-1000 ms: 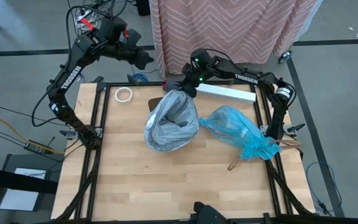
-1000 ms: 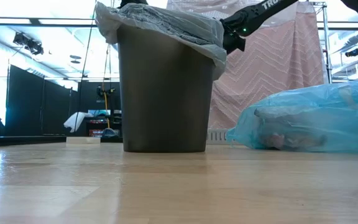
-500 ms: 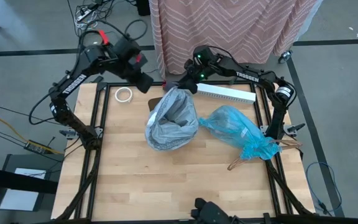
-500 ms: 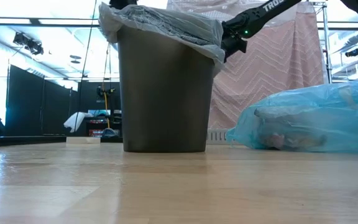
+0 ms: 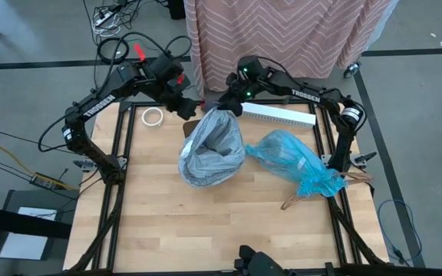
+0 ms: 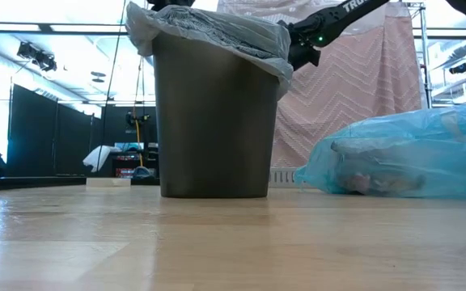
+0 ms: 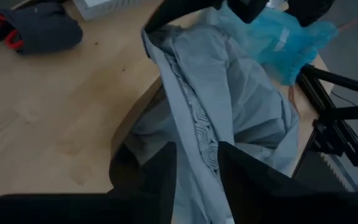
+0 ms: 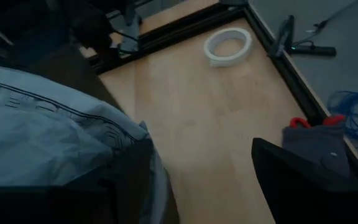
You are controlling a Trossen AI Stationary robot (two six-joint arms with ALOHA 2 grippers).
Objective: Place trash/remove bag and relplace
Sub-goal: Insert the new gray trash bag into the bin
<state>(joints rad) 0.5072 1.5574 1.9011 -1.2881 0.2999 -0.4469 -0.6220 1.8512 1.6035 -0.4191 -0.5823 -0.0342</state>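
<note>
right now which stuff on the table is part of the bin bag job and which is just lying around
Part of the job:
- bin
- grey liner fitted in it
- blue bag lying beside the bin, trash showing through it

Just lying about:
- tape roll
- white box

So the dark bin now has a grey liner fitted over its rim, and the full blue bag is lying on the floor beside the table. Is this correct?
Not quite. The blue bag lies on the table, beside the dark bin, not on the floor; the high view shows it. The grey liner is indeed over the bin's rim.
</note>
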